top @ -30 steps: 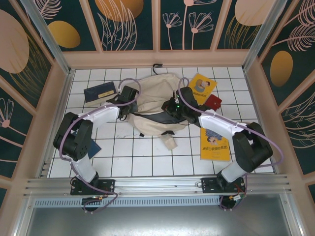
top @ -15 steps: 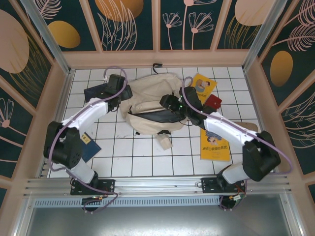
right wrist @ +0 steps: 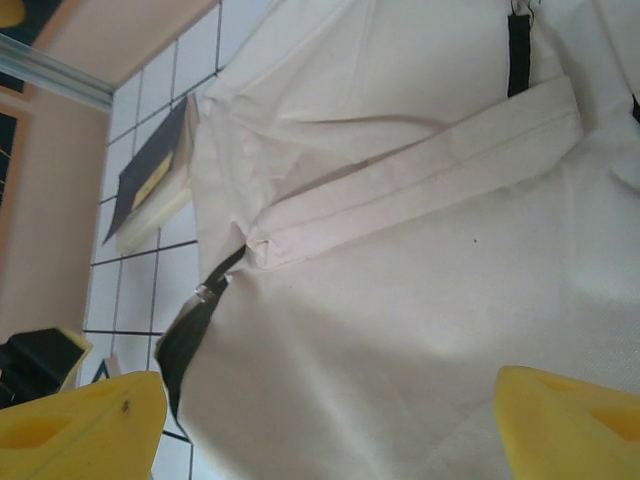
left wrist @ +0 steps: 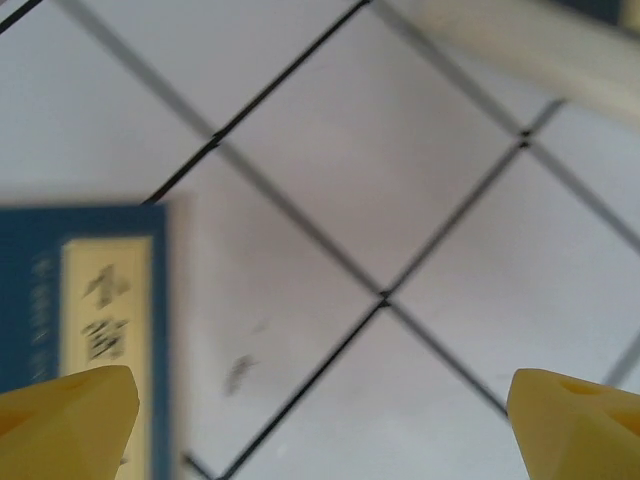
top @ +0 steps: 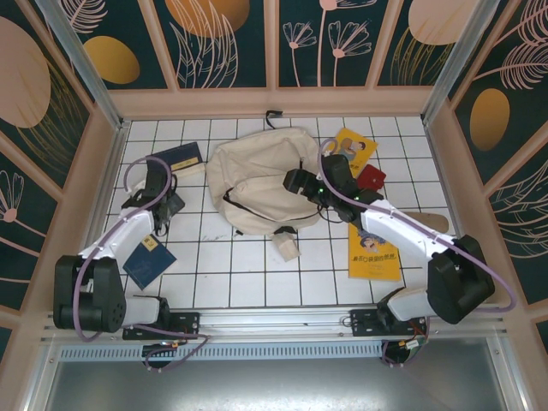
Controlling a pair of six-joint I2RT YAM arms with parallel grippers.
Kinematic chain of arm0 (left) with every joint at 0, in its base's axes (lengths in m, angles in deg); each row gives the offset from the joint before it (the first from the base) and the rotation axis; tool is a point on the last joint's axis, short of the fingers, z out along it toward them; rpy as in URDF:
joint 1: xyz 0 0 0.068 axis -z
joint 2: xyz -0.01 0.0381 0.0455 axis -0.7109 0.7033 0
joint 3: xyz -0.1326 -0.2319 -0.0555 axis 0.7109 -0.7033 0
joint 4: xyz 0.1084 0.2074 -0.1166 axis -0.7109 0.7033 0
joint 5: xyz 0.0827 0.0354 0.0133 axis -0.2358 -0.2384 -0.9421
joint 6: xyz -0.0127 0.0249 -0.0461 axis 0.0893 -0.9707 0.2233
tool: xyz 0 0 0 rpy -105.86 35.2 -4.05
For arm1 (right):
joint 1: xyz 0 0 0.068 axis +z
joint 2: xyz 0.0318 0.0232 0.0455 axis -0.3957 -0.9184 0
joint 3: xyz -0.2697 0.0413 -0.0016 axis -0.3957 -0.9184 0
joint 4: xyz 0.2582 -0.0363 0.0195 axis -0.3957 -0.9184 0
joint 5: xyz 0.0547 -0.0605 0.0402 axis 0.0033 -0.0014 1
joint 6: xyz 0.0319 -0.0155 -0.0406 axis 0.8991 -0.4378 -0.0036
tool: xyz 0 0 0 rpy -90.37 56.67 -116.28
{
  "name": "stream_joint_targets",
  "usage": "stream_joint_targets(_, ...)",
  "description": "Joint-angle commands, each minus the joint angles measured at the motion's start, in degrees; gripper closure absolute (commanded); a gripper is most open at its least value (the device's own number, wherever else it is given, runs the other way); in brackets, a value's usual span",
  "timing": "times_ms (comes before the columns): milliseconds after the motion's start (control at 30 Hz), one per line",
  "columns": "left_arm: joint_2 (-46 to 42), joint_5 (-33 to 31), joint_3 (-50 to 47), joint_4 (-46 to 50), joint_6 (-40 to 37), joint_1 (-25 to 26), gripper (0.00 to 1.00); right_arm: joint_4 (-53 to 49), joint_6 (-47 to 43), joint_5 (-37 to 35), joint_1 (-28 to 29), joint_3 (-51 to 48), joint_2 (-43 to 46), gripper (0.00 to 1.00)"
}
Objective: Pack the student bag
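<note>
**Both pincers open; the books lie outside the bag**

At the left, the left pincer (top: 163, 204) is held low over the tiled worktop (top: 248, 282), spread wide with nothing between its fingertips. It sits between two books, and is judged to be placed there so that one of them can be taken up next; a blue book (top: 147, 261) lies just near of it, and a dark book (top: 175, 160) lies on its far side, just beside the bag. In the left wrist view a blue cover (left wrist: 80, 300) is cut off by the frame and its characters are too blurred to be read; a pale strip (left wrist: 520, 50) at the top right is too cropped to be named.

The student bag (top: 257, 175) lies flat at the middle of the worktop, toward the far side; whether its opening is unzipped cannot be told.

The right pincer (top: 295, 181) is held over the bag's right part, likewise spread wide and gripping nothing, probably so that the opening can be worked. Further right, a yellow book (top: 353, 150), a red item (top: 371, 177) and a second yellow book (top: 374, 253) are partly hidden by the right arm.
</note>
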Motion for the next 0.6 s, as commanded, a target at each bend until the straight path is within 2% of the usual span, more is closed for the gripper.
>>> stream_joint_targets(0, -1.0, 0.3, -3.0, 0.8, 4.8, -1.6, 0.04, -0.2, -2.0, 1.8, -0.4, 1.9, -1.8, 0.14)
stream_joint_targets(200, 2.9, 7.9, -5.7, -4.7, 4.7, -1.7, 0.05, -0.4, -1.2, 2.1, -0.4, 1.9, -2.6, 0.15)
stream_joint_targets(400, 4.0, 11.7, -6.3, -7.1, 2.9, -1.2, 0.07, 1.7, 0.7, 1.1, -0.5, -0.3, -0.4, 0.15)
stream_joint_targets(567, 5.1, 16.2, -7.0, -11.2, 5.2, 2.2, 0.09, 0.8, 0.5, 0.4, -0.6, 0.8, -1.1, 0.15)
